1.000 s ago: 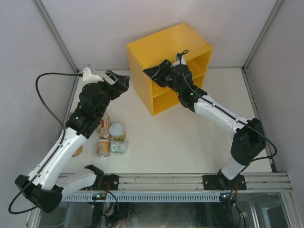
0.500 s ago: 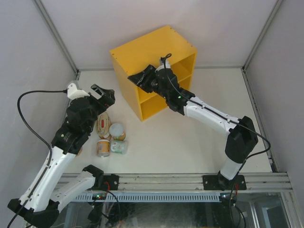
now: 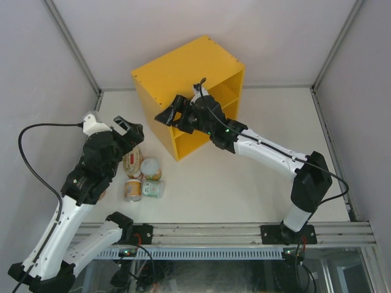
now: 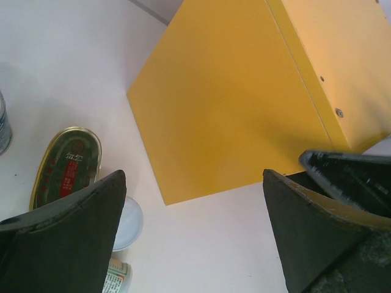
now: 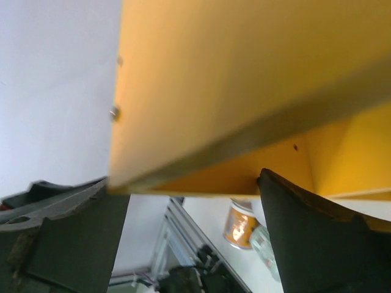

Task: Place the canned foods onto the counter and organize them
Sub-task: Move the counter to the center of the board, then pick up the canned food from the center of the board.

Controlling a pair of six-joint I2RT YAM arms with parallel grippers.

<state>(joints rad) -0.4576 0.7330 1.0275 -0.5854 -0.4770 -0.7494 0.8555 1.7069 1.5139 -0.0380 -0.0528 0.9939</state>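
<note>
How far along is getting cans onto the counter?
Done: nothing; no can shows on the counter. In hand: neither hand holds a can; the open right hand straddles a counter panel's edge, the open left hand hovers by the cans. Left: every visible can, on the table.

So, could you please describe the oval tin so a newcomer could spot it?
Find the big yellow counter; just left of it on the table sits a cluster of cans. The oval tin lies at its far edge, flat and elongated; its neighbours are round.
</note>
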